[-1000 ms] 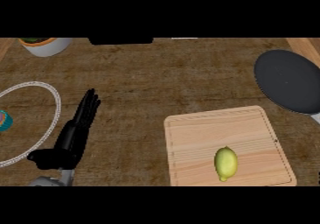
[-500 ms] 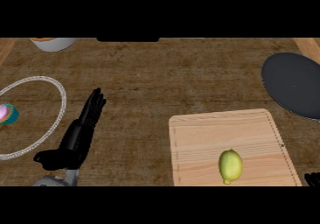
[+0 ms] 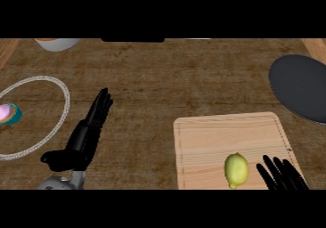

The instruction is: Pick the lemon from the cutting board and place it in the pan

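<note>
On the wooden cutting board (image 3: 218,142), near its lower edge, the lemon (image 3: 236,170) is seen lying free, with the straight, released fingers of the right hand (image 3: 281,174) just beside it to the right, holding nothing. Up and right of the board the dark pan (image 3: 303,87) is found. Left of the board the left hand (image 3: 83,138) is rested on the counter with fingers extended and relaxed, and further left a cupcake (image 3: 6,114) is seen on a clear plate (image 3: 57,95).

Counter (image 3: 179,80) lit evenly and rather dimly, no light source shown, no glare seen on the dark pan (image 3: 303,87), only faint soft shadows cast beneath lemon (image 3: 236,170) and left hand (image 3: 83,138), plate (image 3: 34,116) stretched oval toward the left edge
</note>
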You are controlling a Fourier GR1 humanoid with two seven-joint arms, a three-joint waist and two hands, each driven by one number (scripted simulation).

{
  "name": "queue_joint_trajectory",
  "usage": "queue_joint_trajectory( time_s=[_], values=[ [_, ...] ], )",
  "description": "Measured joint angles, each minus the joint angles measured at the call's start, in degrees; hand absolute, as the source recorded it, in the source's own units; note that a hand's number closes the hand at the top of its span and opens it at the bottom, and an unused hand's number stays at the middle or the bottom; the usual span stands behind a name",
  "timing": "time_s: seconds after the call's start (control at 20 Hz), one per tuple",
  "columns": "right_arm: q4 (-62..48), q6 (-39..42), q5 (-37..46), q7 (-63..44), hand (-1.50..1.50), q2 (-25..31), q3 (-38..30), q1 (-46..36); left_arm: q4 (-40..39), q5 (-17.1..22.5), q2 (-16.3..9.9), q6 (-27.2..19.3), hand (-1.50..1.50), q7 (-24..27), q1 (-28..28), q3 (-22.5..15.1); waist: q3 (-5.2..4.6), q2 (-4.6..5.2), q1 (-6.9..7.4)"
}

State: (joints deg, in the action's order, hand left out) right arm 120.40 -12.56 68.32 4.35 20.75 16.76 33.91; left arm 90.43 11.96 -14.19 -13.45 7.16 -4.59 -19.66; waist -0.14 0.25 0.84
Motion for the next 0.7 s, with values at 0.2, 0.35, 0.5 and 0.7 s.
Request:
queue_joint_trajectory(
  time_s=[0.2,0.35,0.5,0.7],
  values=[
    [-3.8,3.6,7.7,-5.8,-1.50,-4.9,4.3,-5.0,-1.1,-0.6,0.7,0.6,0.00,0.3,0.1,0.9,0.07,-0.13,-0.45],
    [-5.9,4.9,10.7,-8.1,-1.50,-7.3,6.4,-7.1,-1.8,-1.4,1.3,1.5,0.00,1.7,1.3,1.7,0.10,-0.21,-0.69],
    [-8.6,4.6,10.9,-9.0,-1.50,-8.5,5.9,-8.9,-0.4,-2.3,1.9,2.0,0.00,0.9,2.1,2.2,0.12,-0.25,-0.80],
    [-10.2,4.3,10.3,-9.4,-1.50,-9.7,5.4,-11.0,0.5,-3.4,2.8,2.6,0.00,-0.1,2.5,3.0,0.06,-0.31,-0.89]
  ],
)
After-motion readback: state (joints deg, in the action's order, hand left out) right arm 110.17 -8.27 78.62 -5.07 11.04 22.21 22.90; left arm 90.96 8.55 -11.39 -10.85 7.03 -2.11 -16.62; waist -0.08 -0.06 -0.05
